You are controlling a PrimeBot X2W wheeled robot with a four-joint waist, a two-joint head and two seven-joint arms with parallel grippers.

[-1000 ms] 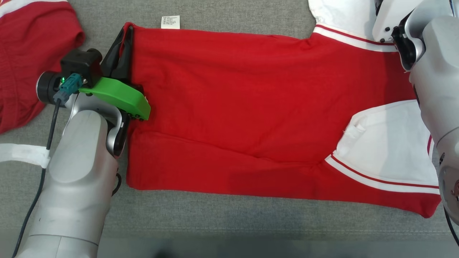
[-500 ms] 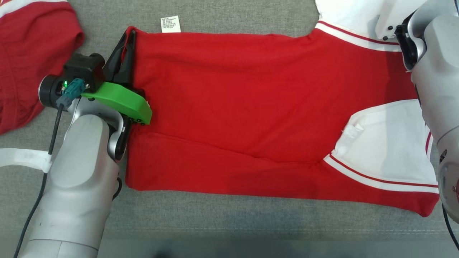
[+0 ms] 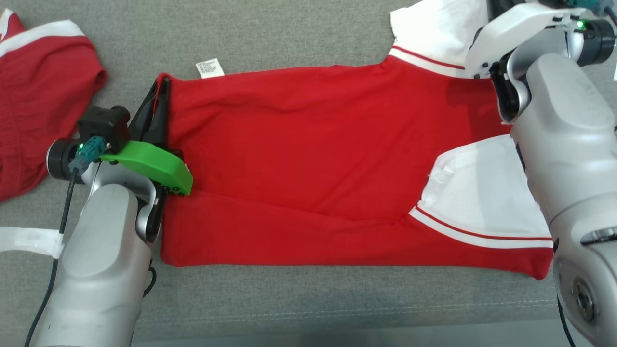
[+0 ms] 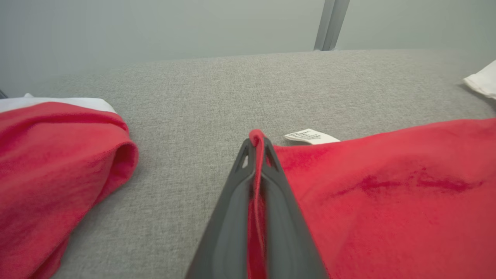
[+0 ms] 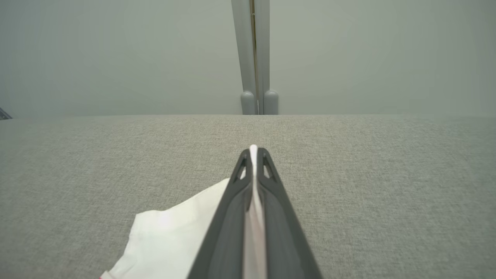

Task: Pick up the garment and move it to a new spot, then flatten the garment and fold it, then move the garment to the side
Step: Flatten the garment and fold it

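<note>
Red garment within left gripper

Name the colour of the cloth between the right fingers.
White; the cloth shows best in the right wrist view.

Garments: two, both red with white trim: spread garment, bunched garment.
White sleeves on the spread one: two.
Care label: one.
Grippers: two, left gripper and right gripper.
Grey post: one.

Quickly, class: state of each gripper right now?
Left gripper: shut on the garment, at its red corner.
Right gripper: shut on the garment, at its white part.
</note>
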